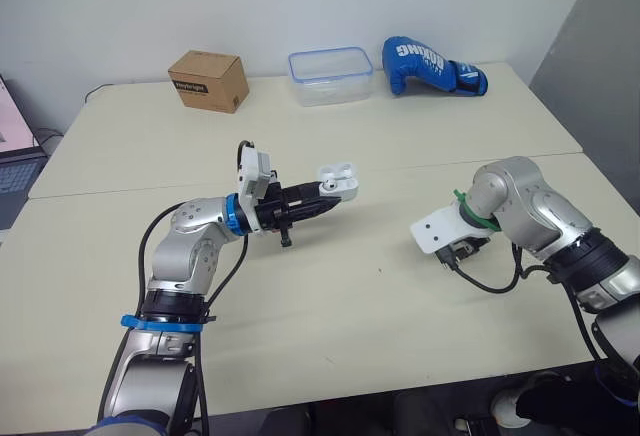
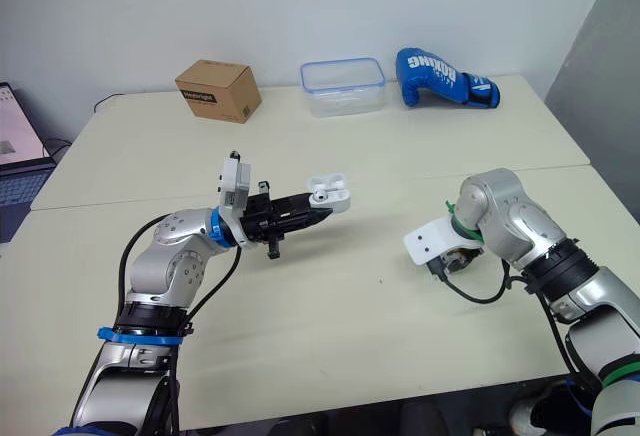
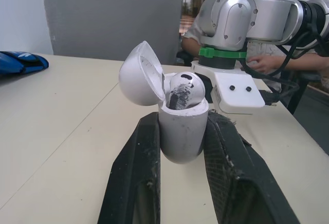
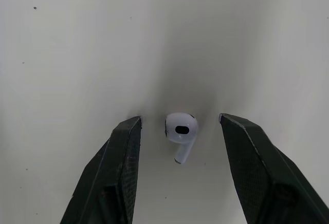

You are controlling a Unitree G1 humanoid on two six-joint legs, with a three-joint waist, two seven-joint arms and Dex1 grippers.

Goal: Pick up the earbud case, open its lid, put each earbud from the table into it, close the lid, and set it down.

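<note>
the right pincer (image 4: 180, 117) is released, its two fingers spread over the counter (image 1: 350, 306) with the loose earbud (image 4: 181, 131) lying between them, apart from both. the bud is tiny, hard, glossy plastic: it should be nearly weightless, stiff and slippery, likely to squirt out or roll if pinched off-centre. its stem lies roughly along the line of the fingers, so closing would land across the rounded head; a gentle, centred squeeze there, or just below where the stem begins, looks the safest hold.

from that arm, at about 10 o'clock across the counter, the left pincer (image 1: 325, 199) is clenched on the earbud case (image 3: 182, 131), held up off the counter by its lower body. the lid (image 3: 140, 75) is swung open and one earbud (image 3: 183, 90) sits in its socket. the case is smooth and light too; the hinge is the weak part.

nothing lies between the two pincers. far back on the counter are a cardboard box (image 1: 209, 80) at 11 o'clock, a clear plastic container (image 1: 330, 76) at 12 and a blue boxing glove (image 1: 430, 66) at 1, all well apart from the work. a laptop (image 1: 15, 171) sits off the counter's 9 o'clock edge, and a person's hand (image 3: 262, 62) shows beyond the right arm.
</note>
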